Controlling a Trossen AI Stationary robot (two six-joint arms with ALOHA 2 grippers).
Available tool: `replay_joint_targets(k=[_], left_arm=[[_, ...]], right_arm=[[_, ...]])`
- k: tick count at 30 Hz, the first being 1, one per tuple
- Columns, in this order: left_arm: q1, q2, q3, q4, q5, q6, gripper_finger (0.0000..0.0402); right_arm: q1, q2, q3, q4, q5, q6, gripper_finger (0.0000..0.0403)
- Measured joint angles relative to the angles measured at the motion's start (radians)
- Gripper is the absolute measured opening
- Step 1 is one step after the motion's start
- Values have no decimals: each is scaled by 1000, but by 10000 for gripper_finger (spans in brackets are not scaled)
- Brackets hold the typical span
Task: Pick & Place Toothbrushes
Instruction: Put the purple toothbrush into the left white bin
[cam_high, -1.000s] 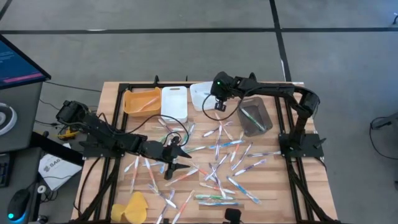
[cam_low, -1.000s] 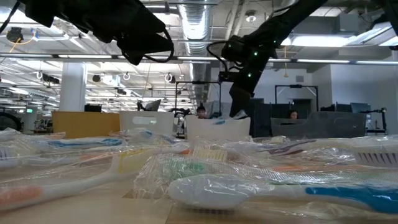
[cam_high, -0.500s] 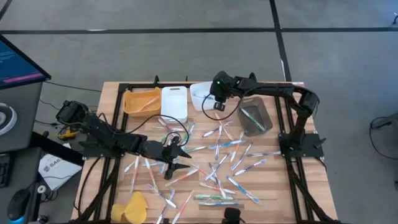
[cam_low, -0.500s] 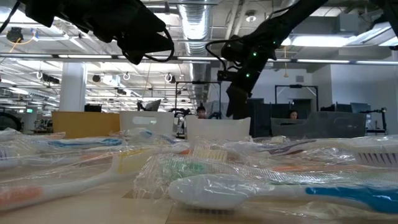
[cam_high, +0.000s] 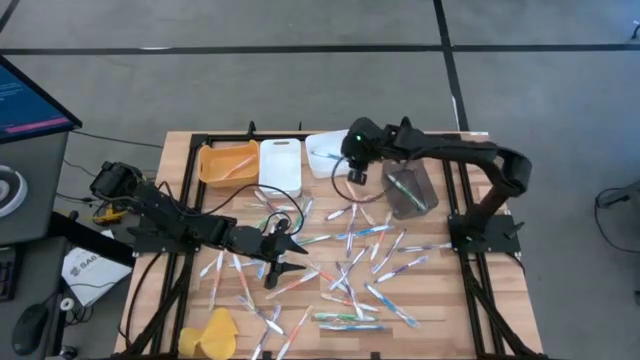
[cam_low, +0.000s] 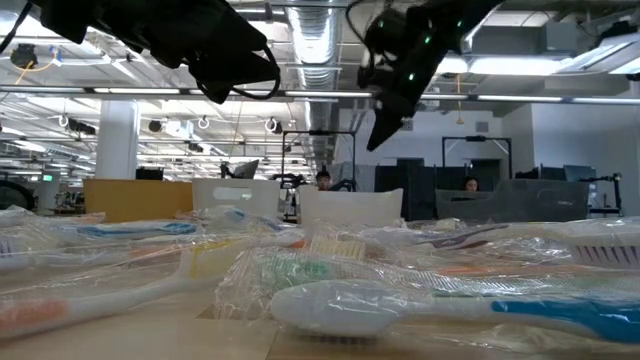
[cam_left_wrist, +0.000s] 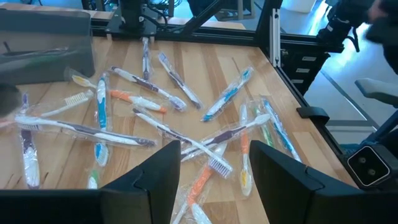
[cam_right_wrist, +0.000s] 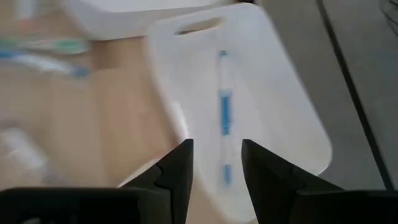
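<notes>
My right pincer (cam_high: 357, 176) hangs above the near rim of the white bin (cam_right_wrist: 273, 93), fingers (cam_right_wrist: 177, 171) parted, nothing between them. Ahead of it in the right wrist view, one blue-handled toothbrush (cam_right_wrist: 224, 115) lies flat on the bin floor. Most toothbrushes (cam_high: 350, 260) are scattered on the wooden table (cam_high: 430, 300) below and behind me; a green one sits in the dark grey bin (cam_high: 408, 190) just beside my pincer. My left pincer (cam_high: 283, 262) hovers over the pile, fingers (cam_left_wrist: 155, 180) apart, empty. Orange bin (cam_high: 226, 162) well off to the side.
</notes>
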Motion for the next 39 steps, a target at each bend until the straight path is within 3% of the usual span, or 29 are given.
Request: replay_joint_targets(k=[7,14,19,26,39], left_arm=[[0,0,0,0,0,-2,186],[0,0,0,0,0,-2,186],[0,0,0,0,0,-1,186],[0,0,0,0,0,25,186],[0,0,0,0,0,25,186]], right_arm=[[170,-76,-14,-175,-4,30,125],[287,-56,-113,-111,-4,-104,125],[296,3,-185,52,-6,-151,124],[296,104,-188,247,-4,-222,124],[298,243,-188,286,-37,-225,124]])
